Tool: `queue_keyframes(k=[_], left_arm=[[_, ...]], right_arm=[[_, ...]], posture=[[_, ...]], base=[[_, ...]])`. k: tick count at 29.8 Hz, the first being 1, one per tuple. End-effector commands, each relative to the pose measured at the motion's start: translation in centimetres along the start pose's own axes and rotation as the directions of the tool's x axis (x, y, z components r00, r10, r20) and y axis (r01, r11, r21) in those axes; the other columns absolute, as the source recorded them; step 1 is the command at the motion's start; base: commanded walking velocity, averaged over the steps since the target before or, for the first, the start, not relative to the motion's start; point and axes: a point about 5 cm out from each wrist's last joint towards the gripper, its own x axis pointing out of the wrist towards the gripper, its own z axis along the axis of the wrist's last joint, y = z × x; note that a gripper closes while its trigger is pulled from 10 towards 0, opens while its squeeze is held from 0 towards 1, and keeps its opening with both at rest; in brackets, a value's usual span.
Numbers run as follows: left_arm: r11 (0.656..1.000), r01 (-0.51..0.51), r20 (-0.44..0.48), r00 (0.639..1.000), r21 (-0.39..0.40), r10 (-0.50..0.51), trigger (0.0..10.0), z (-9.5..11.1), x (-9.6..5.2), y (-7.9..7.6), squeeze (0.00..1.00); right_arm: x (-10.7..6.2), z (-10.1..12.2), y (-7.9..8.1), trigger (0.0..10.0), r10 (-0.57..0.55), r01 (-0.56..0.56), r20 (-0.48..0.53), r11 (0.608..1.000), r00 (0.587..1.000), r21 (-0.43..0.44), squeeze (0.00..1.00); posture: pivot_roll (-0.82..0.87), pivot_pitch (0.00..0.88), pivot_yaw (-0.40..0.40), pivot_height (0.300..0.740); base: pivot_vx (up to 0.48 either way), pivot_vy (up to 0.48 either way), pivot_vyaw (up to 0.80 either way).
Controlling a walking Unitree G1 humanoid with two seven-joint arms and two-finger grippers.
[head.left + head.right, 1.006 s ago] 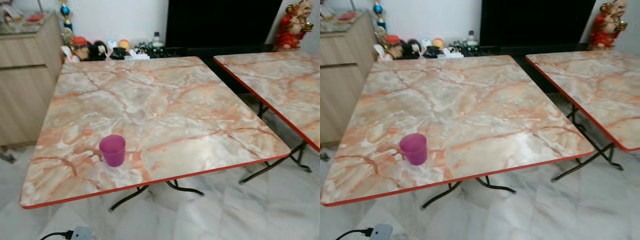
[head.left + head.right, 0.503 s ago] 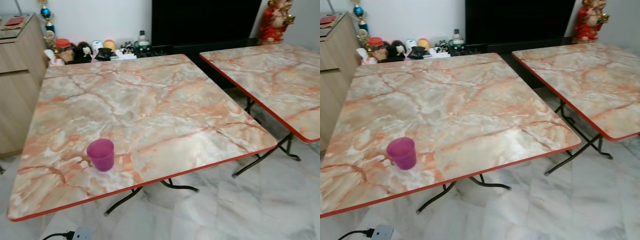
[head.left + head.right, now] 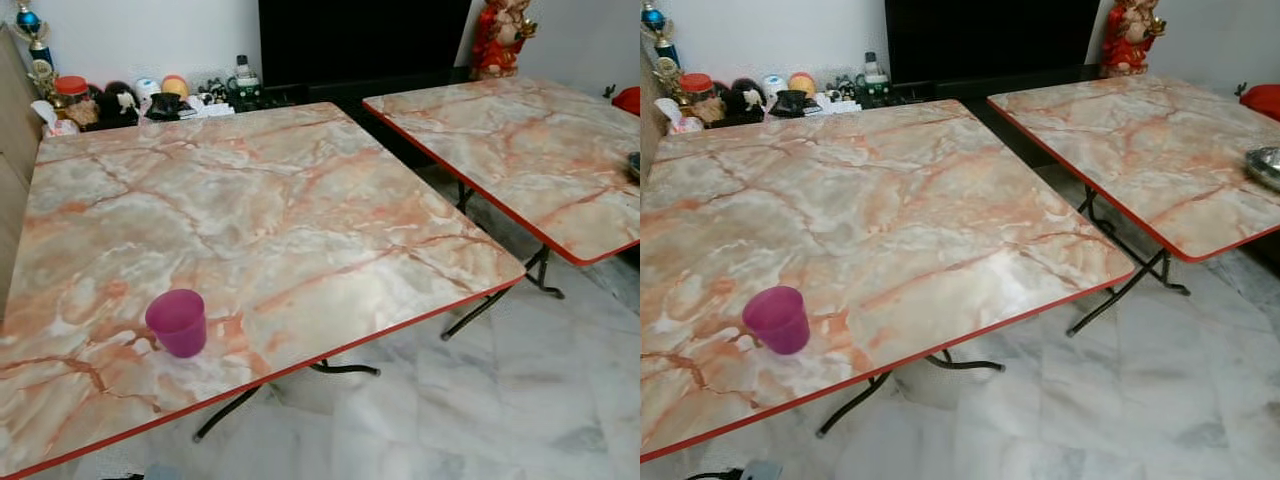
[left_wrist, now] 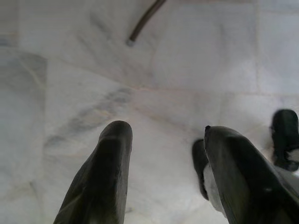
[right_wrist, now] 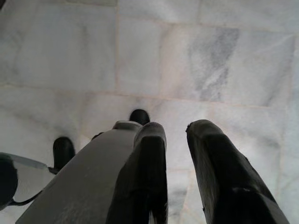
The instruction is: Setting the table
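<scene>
The view had swung right since the earlier frames; the purple cup [image 3: 177,322] stayed put near the left table's [image 3: 300,200] near edge. A metal dish [image 3: 1266,166] was revealed on the right table [image 3: 1140,140]. Above the floor, the left gripper [image 4: 163,135] was held wide, the right gripper [image 5: 175,133] narrow.

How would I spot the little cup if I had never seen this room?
Find the nearer marble-patterned table with the red edge, the one on the left of the two. On its near left part, close to the front edge, stands a purple cup, upright and open at the top. It is the one thing standing on that table.
</scene>
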Motion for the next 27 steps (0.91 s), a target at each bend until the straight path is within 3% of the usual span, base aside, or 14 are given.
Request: queue_keyframes(k=[1, 6, 7, 10, 12, 18, 20, 24, 25, 27], left_arm=[[0.999, -0.021, 0.01, 1.0, -0.04, 0.022, 10.0, -0.4, -0.2, 0.5, 0.0], [1.0, 0.0, 0.072, 0.997, -0.025, 0.001, 10.0, -0.4, -0.6, 1.0, 0.0], [1.0, 0.015, 0.129, 0.992, 0.003, -0.016, 10.0, 0.0, -0.8, 1.4, 0.0], [0.998, 0.031, 0.18, 0.983, 0.053, -0.04, 10.0, 0.0, -1.3, 2.0, 0.0], [0.99, 0.048, 0.193, 0.979, 0.129, -0.072, 10.0, -0.4, -1.9, 2.4, 0.0], [0.993, 0.011, 0.247, 0.968, 0.121, -0.041, 10.0, -1.7, -3.8, 5.1, 0.0], [0.992, -0.014, 0.296, 0.955, 0.125, -0.024, 10.0, -2.0, -5.1, 6.2, 0.0], [0.992, -0.054, 0.372, 0.928, 0.112, 0.008, 10.0, -1.6, -6.5, 7.1, 0.0], [0.99, -0.079, 0.419, 0.908, 0.114, 0.024, 10.0, -1.1, -7.3, 7.5, 0.0], [0.99, -0.086, 0.431, 0.902, 0.116, 0.028, 10.0, -1.0, -7.6, 7.6, 0.0]], right_arm=[[-0.1, -0.4, -0.2, 10.0, -0.002, 0.002, -0.01, 1.0, 1.0, -0.014, 0.0], [-0.1, -0.6, -0.1, 10.0, -0.001, 0.001, -0.013, 1.0, 1.0, -0.018, 0.0], [-0.1, -0.6, -0.1, 10.0, 0.0, 0.0, -0.016, 1.0, 1.0, -0.03, 0.0], [-0.2, -0.7, -0.2, 10.0, 0.001, -0.002, -0.019, 0.999, 1.0, -0.036, 0.0], [-0.2, -0.8, -0.2, 10.0, 0.003, -0.004, -0.022, 0.999, 1.0, -0.039, 0.0], [-0.3, -1.1, -0.4, 10.0, 0.006, -0.007, -0.026, 0.998, 1.0, -0.063, 0.0], [-0.3, -1.1, -0.7, 10.0, 0.001, -0.003, -0.028, 0.997, 1.0, -0.072, 0.0], [-0.3, -1.1, -1.1, 10.0, -0.004, 0.002, -0.029, 0.996, 1.0, -0.084, 0.0], [-0.4, -1.1, -1.3, 10.0, -0.004, 0.001, -0.029, 0.996, 1.0, -0.09, 0.0], [-0.4, -1.1, -1.4, 10.0, -0.004, 0.001, -0.03, 0.996, 1.0, -0.092, 0.0]], posture=[[0.04, 0.075, -0.006, 0.74], [0.05, 0.084, -0.001, 0.74], [0.06, 0.086, -0.001, 0.74], [0.06, 0.087, -0.002, 0.74], [0.07, 0.089, -0.005, 0.74], [0.08, 0.096, -0.007, 0.74], [0.09, 0.097, -0.012, 0.74], [0.11, 0.099, -0.022, 0.74], [0.11, 0.1, -0.023, 0.74], [0.11, 0.1, -0.023, 0.74]], base=[[0.0, 0.0, 0.0], [0.0, 0.0, 0.0], [0.0, 0.0, 0.0], [0.0, 0.0, 0.0], [0.0, 0.0, 0.0], [0.0, 0.0, 0.0], [0.0, 0.0, 0.0], [0.0, 0.0, 0.0], [0.0, 0.0, 0.0], [0.0, 0.0, 0.0]])
